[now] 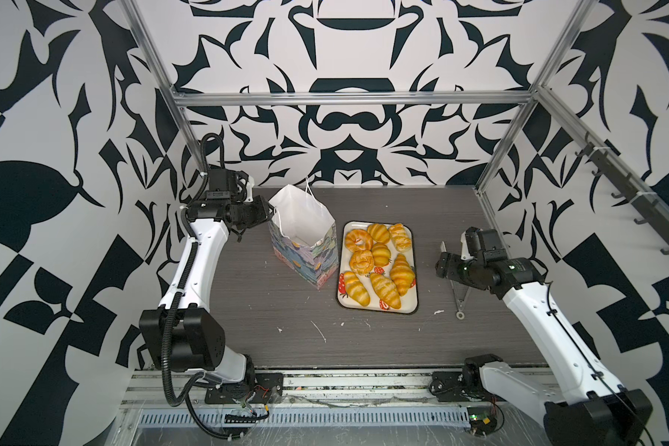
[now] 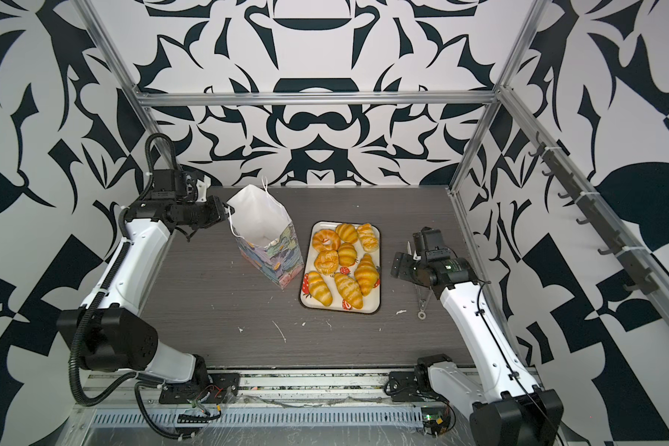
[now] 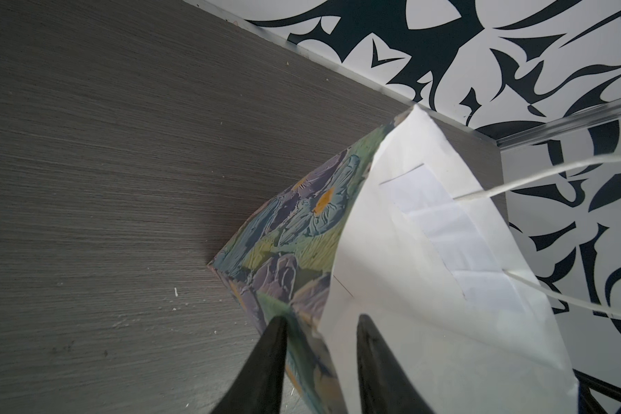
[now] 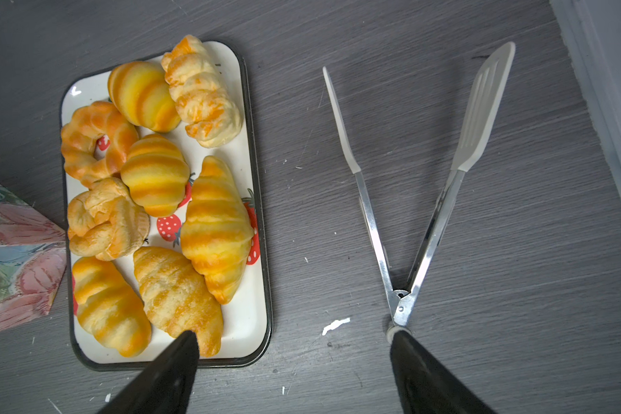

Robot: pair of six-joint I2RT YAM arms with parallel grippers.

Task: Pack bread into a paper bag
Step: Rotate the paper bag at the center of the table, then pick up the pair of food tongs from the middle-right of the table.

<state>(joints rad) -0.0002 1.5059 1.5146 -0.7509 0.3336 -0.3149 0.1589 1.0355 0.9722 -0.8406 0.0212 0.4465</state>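
Grey wood-grain table carries the paper bag upright just beside the tray, so the bread, all on the tray, has little way to travel. Only the left wrist view shows the left gripper astride the bag's rim, likely to steady it; whether it pinches, I cannot tell. The right gripper hangs wide open, empty, between tray and tongs.

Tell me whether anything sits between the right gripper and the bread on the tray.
Nothing visible does. The right gripper hangs open over bare table between the tray and the tongs; the bread lies uncovered.
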